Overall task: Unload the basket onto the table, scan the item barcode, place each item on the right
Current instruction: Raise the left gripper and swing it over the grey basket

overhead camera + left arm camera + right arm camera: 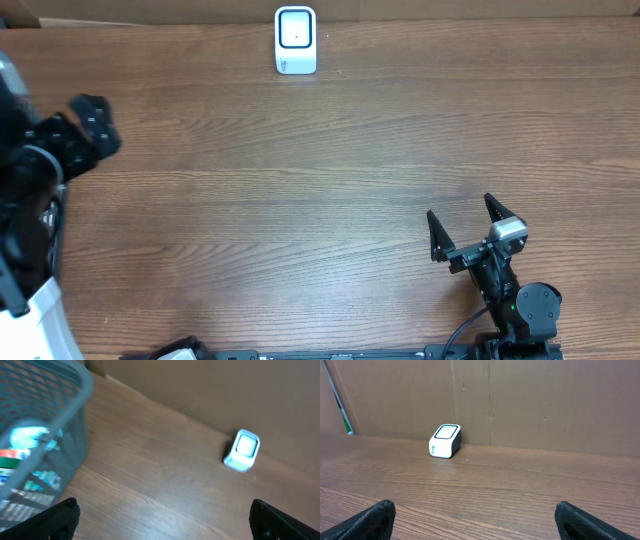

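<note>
A white barcode scanner [296,40] with a dark window stands at the table's far edge, also seen in the left wrist view [242,450] and the right wrist view [445,441]. In the left wrist view a teal mesh basket [70,410] holds several blurred packaged items [22,445]. My left gripper [165,517] hangs open over bare wood beside the basket, with nothing between its fingers. My right gripper [465,225] stands open near the front right, facing the scanner, its fingers [375,517] empty.
A brown cardboard wall [520,400] runs behind the scanner along the table's back edge. The left arm [60,140] fills the left edge of the overhead view, and the basket lies mostly hidden behind it. Wood tabletop [300,200] stretches between the arms.
</note>
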### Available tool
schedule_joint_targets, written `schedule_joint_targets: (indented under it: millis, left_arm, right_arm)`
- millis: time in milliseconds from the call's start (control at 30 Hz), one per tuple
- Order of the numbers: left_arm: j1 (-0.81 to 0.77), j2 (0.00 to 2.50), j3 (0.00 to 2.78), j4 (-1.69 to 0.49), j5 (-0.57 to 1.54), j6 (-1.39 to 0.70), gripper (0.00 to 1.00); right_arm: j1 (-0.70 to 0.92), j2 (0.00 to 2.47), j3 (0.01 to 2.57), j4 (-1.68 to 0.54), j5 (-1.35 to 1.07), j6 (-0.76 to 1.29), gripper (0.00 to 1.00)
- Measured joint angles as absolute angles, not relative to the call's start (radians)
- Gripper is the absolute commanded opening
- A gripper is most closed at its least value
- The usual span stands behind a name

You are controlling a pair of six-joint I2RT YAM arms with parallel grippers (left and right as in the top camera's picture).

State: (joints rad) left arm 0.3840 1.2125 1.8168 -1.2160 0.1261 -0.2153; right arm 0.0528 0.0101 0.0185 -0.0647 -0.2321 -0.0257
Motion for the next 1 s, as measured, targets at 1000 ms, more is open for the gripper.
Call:
schedule_joint_targets:
  millis: [1000]
  left_arm:
    - [0.865,1.296,1.861,-1.335,-0.017,-0.463,0.99]
  right_arm:
    - [0.053,0.01,0.019,-0.064,-0.232,-0.026,1.0]
